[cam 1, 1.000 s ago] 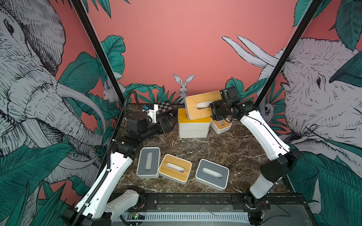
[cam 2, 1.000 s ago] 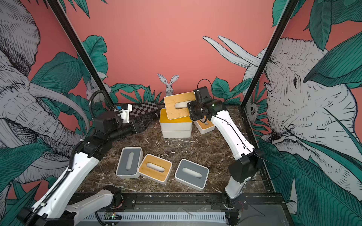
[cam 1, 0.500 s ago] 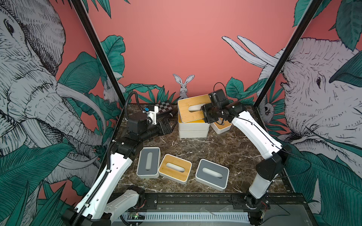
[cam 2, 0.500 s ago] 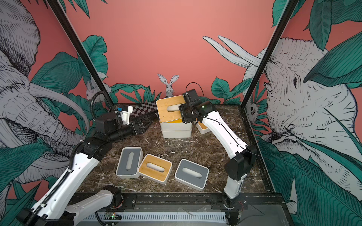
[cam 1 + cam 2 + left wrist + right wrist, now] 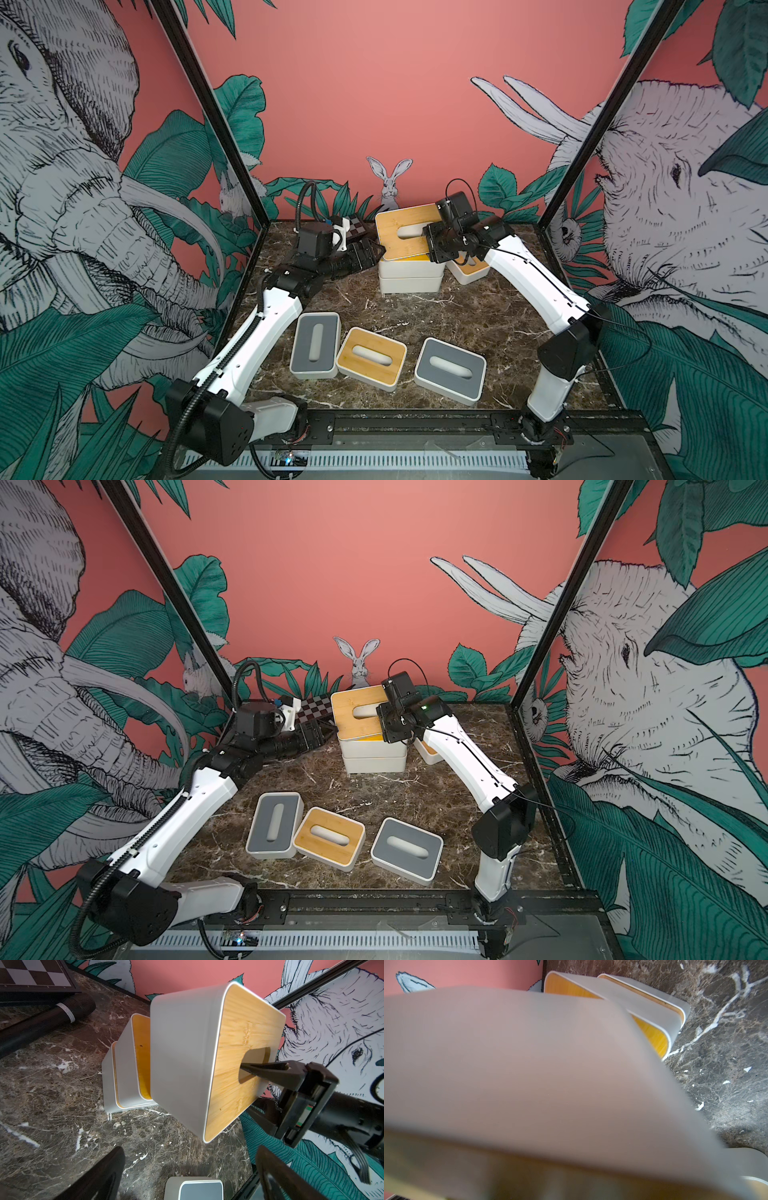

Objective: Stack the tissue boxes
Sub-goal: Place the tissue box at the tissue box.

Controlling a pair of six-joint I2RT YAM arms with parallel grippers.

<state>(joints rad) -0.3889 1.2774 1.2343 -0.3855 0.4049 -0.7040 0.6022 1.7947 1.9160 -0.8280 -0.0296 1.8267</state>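
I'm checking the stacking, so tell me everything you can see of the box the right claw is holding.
The held box has a matte white rounded body and a bamboo lid with an oval slot. It hangs tilted over the two-box stack; contact there is unclear. The right claw grips it, one finger through the slot.

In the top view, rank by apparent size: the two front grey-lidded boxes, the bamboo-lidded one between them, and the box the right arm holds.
1. left grey-lidded box and right grey-lidded box: alike, no ranking.
2. bamboo-lidded box between them: slightly smaller.
Unranked: held box, farther back and tilted.
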